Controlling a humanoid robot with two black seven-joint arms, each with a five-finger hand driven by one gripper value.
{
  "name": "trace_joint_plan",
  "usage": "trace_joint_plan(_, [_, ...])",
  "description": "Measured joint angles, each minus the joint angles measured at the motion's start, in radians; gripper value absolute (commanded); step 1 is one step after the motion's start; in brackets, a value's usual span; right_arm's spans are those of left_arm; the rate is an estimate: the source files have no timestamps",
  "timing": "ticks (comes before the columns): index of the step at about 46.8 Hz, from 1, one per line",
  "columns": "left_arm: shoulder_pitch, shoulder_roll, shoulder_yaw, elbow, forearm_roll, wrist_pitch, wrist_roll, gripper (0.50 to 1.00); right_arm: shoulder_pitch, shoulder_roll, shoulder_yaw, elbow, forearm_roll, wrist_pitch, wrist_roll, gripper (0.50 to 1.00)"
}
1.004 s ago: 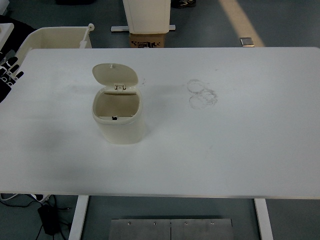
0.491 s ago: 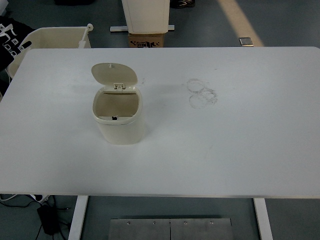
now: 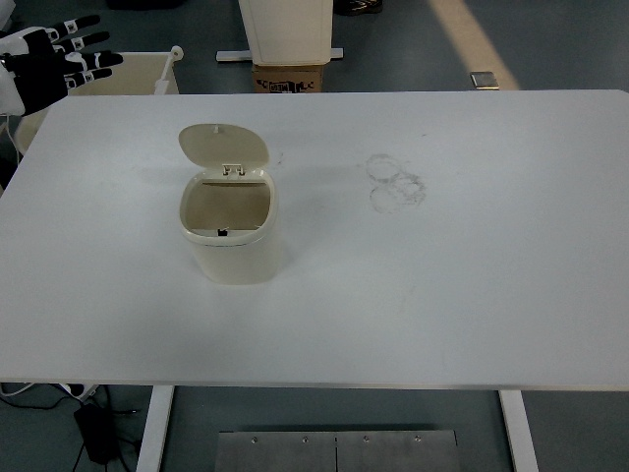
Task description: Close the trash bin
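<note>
Fingers on the left hand [image 3: 54, 64] are spread out wide, and the hand holds nothing. It sits up past the far left corner of the counter [image 3: 472, 295], well apart from the trash bin [image 3: 231, 231]. No right hand shows.

The trash bin stands on the left half of the counter, a bit closer to the far edge than the near edge. Its lid [image 3: 224, 146] stands straight up at the back, on the side toward the far edge, so the bin is open and the job is not done yet.

To do this well, I think the hand should come in over the far left corner and go behind the lid. Flat fingers can then push the top of the lid gently toward the near edge and down. A hard push may slide or tip the bin, since it looks light. Faint ring marks [image 3: 396, 183] near the middle of the counter are out of the way.
</note>
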Motion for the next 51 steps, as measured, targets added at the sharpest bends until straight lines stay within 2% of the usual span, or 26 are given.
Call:
trace_joint_plan(14, [-0.171,-0.057,0.174,-0.026,0.131,-0.025,0.048,1.0,-0.001,0.0,0.0,0.0,0.0,0.0,0.0,0.991])
trace_joint_plan(23, [-0.248,-0.089,0.279,-0.035,0.147,-0.063,0.05,1.0,-0.001,0.0,0.0,-0.001,0.0,0.0,0.0,0.991])
trace_joint_plan(35, [-0.344,-0.105,0.421,-0.149,0.17,-0.081,0.05,1.0,-0.001,0.0,-0.001,0.0,0.0,0.0,0.0,0.991])
trace_joint_plan(51, [-0.447,-0.142,0.516,-0.178,0.174,-0.111,0.05,1.0,-0.001,0.0,-0.001,-0.001,0.0,0.0,0.0,0.991])
